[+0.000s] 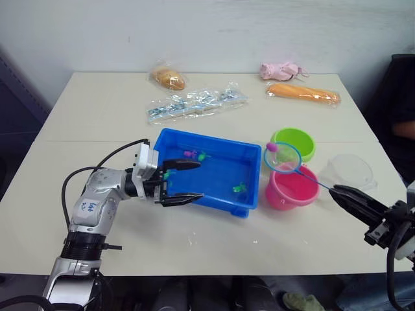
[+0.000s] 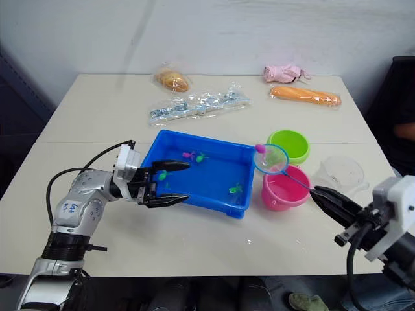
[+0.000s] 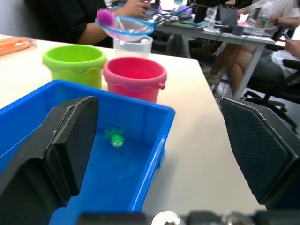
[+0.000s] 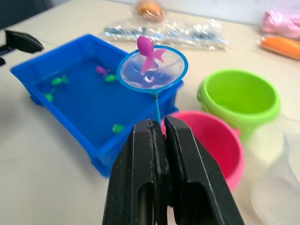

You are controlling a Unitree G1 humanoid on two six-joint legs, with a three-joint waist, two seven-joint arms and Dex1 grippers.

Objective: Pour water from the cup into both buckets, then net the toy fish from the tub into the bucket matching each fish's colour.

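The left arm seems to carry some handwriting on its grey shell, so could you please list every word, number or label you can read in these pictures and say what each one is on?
Blue handwritten marks on the grey shell of the left arm: too small and blurred to read.
Clear packets at the back of the table: any print is too blurred to read.
Blue tub, green bucket, pink bucket, cup: no text visible.

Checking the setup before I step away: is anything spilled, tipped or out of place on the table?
Nothing stands out. The blue tub, green bucket, pink bucket and clear cup all sit upright. The right tool holds the net with a pink fish in it above the tub's corner.
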